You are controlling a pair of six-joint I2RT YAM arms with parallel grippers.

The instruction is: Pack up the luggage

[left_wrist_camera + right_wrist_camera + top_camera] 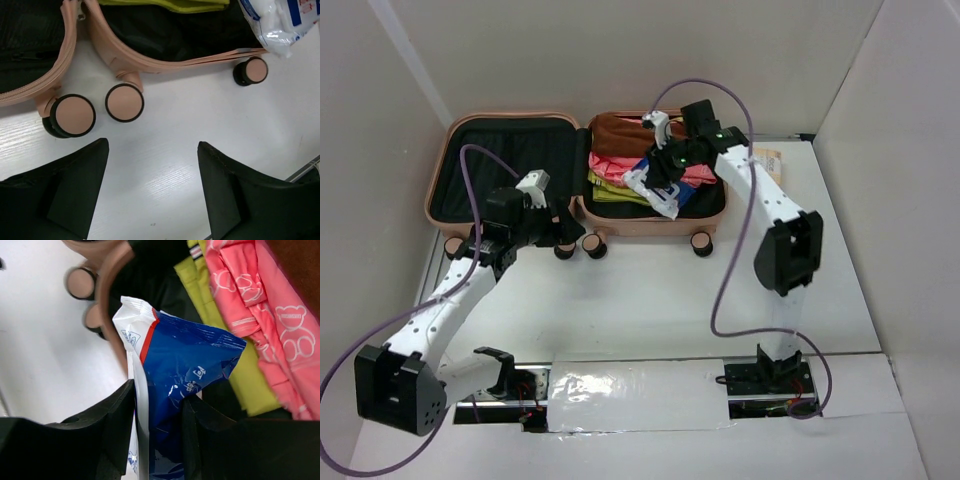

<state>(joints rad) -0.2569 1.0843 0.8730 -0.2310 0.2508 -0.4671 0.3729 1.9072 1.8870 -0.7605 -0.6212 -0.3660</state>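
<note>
The peach-pink luggage [440,170] lies open at the back of the table, its left half bare black lining, its right half holding brown, pink and yellow-green folded clothes [620,140]. My right gripper [663,188] is shut on a blue-and-white plastic packet [185,360] and holds it over the front of the right half, above the yellow-green cloth [240,385] and pink bear-print cloth [260,315]. My left gripper [563,228] is open and empty above the table just in front of the luggage wheels [125,102]. The packet's end shows in the left wrist view [280,20].
White walls close the table on the left, back and right. A small tan object [768,158] lies right of the luggage. Purple cables loop over both arms. A taped seam [630,385] runs along the near edge between the arm bases.
</note>
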